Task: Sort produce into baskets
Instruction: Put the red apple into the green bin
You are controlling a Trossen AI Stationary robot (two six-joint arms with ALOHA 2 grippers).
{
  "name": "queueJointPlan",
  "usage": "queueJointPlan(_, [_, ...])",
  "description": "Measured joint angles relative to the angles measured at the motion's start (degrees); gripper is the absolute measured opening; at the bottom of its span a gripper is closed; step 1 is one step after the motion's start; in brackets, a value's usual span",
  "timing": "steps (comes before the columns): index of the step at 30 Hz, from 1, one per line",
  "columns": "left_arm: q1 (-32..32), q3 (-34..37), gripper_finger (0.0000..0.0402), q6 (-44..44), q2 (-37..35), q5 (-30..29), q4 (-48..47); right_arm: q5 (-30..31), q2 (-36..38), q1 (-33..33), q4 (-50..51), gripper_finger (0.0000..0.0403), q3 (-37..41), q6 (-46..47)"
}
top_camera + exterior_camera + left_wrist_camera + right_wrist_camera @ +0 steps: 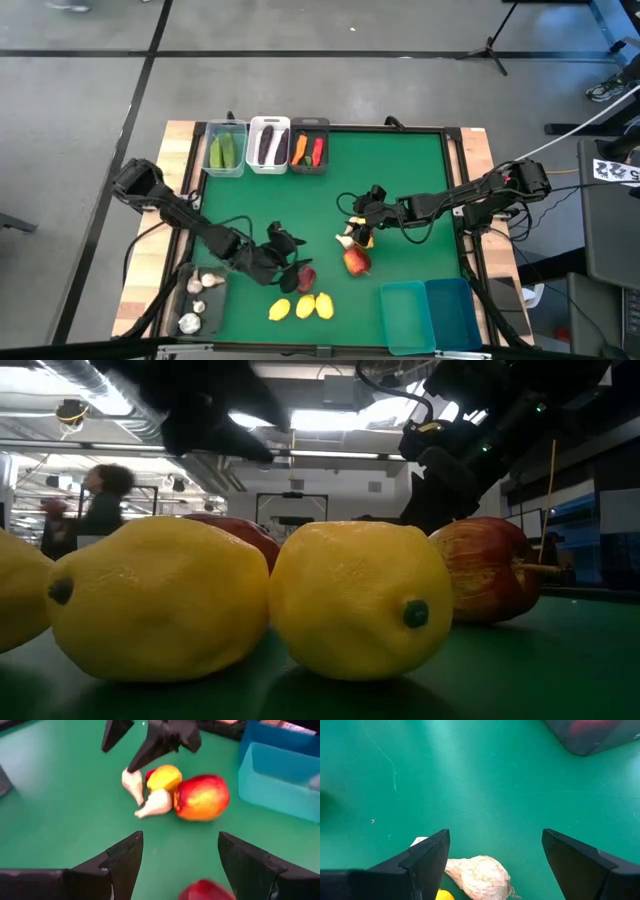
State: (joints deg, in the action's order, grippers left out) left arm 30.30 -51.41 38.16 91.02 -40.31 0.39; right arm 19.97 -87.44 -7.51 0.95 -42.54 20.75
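The right end effector (362, 222) is hovering over a small cluster of produce near the middle of the green tabletop (400, 170), and the coming move is turning on one thing: a white garlic bulb (479, 876) is lying directly below and between its two fingers (427, 857), which are standing wide apart and gripping nothing. The bulb's stem is pointing off toward one finger, so its long axis seems to be running roughly across the gap rather than along it; a plain descent and close should be catching it, in my judgement. Just beside that bulb, a second garlic bulb (133, 784), a yellow lemon (163, 776) and a red-and-yellow round fruit (201, 797) are sitting packed together and touching, so the fingers risk nudging a neighbour.

The left end effector (285, 250) is also released, fingers spread, holding nothing. It is facing the same cluster from farther off, with a darker red fruit (206, 890) lying just ahead of it between its fingers. The right arm is clearly the nearer one to the garlic.

The dark bin holding other garlic bulbs (199, 300) is sitting behind the left end effector, well apart from the right one, while the two teal bins (430, 312) are lying near the right arm. Three lemons (303, 306) are waiting in a row near the left end effector.
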Motion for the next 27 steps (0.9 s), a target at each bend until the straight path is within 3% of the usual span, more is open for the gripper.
queueJointPlan(7, [-0.8,-4.3,0.0242,-5.0,-2.8,-0.1,0.6,0.0,0.0,0.0,0.0,0.0317,0.0,0.4])
queueJointPlan(20, [-1.4,-4.3,0.0237,14.2,3.3,-0.3,-6.5,-2.0,0.0,0.0,0.0,0.0317,0.0,0.0])
queueJointPlan(27, [-1.4,-4.3,0.0237,12.8,5.1,0.9,-6.3,-5.2,0.0,-2.0,-0.4,0.0317,0.0,-2.0])
